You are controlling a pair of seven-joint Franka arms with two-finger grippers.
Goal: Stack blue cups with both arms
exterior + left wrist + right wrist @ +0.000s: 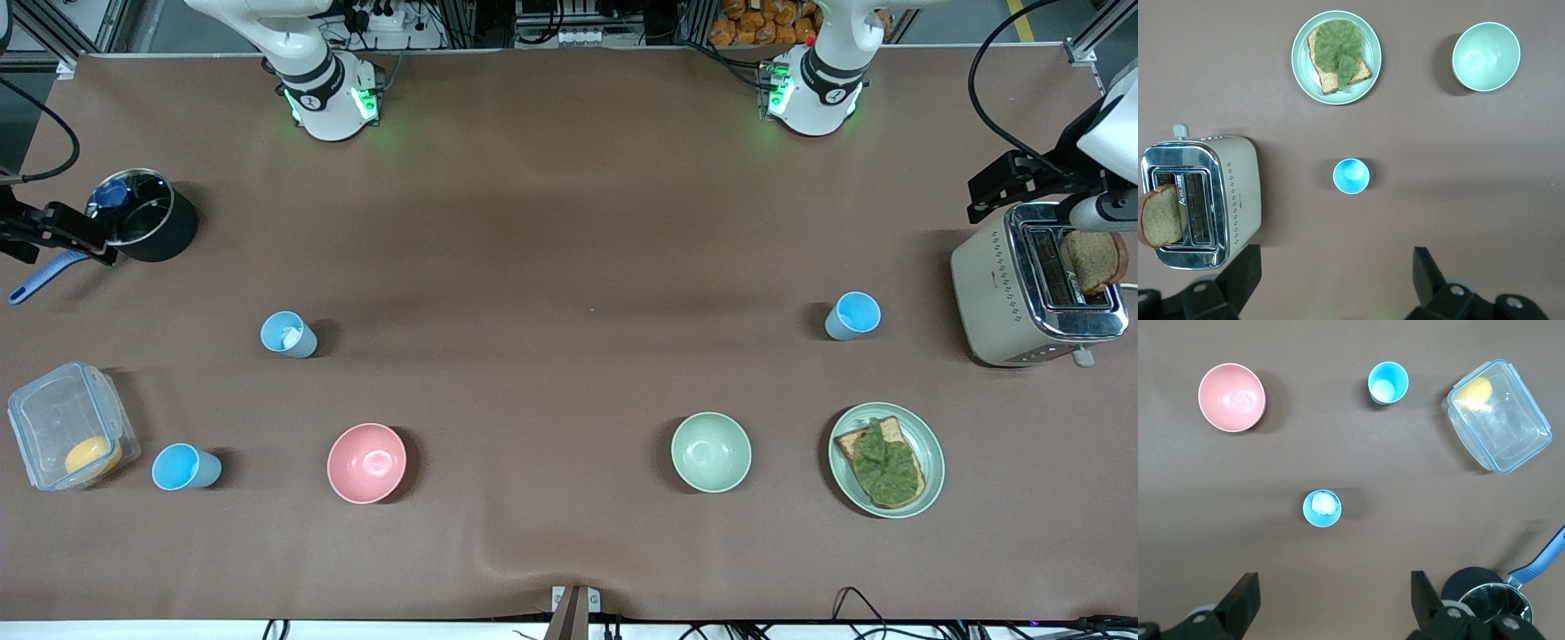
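Note:
Three light-blue cups stand upright on the brown table. One cup (288, 334) toward the right arm's end has something white inside; it also shows in the right wrist view (1322, 508). A second cup (185, 468) stands nearer the front camera, beside the clear container, and shows in the right wrist view (1388, 383). The third cup (853, 316) stands beside the toaster at the left arm's end and shows in the left wrist view (1351, 176). My left gripper (1337, 273) is open and empty, high over the table by the toaster. My right gripper (1335, 597) is open and empty, high by the pot.
A pink bowl (366, 463) and a pale green bowl (710, 452) sit near the front. A plate (929, 444) holds toast with lettuce. A toaster (996, 293) with bread, a black pot (164, 233) and a clear container (53, 418) stand at the table's ends.

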